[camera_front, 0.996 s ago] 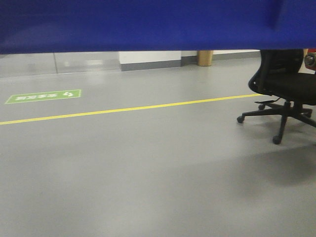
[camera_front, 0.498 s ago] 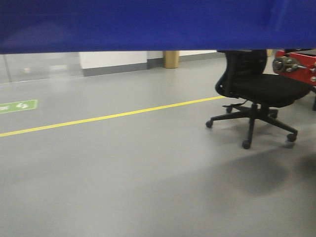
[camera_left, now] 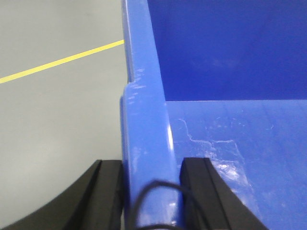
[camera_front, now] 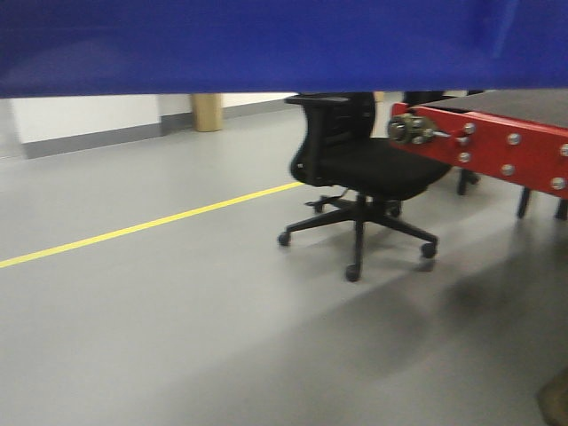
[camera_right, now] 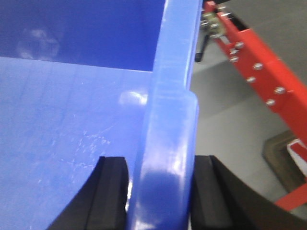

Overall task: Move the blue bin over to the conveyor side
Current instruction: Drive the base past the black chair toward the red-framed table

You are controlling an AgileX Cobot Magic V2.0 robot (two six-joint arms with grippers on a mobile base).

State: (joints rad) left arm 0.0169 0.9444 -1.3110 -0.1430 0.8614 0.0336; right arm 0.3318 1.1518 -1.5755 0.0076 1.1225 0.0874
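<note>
The blue bin (camera_front: 266, 44) hangs off the floor, its glossy wall filling the top of the front view. My left gripper (camera_left: 149, 165) is shut on the bin's left rim (camera_left: 144, 120), one black finger (camera_left: 108, 191) outside and the other inside. Over on the bin's right rim (camera_right: 170, 124), my right gripper (camera_right: 160, 163) is shut the same way, a pad on each side. The conveyor side shows as a dark belt surface (camera_front: 532, 102) on a red frame (camera_front: 497, 151) at the right, and the belt (camera_right: 273, 19) also appears just beyond the bin's right wall.
A black office chair (camera_front: 359, 169) on castors stands on the grey floor to the left of the red frame. A yellow floor line (camera_front: 142, 228) runs across the left. A white wall with grey skirting (camera_front: 89, 133) lies behind. A brownish object (camera_right: 283, 151) sits on the floor under the frame.
The front view has swung to the right: the chair slid leftward in view, the green floor sign left the frame, and the red conveyor frame came in at the right. Both grips are unchanged.
</note>
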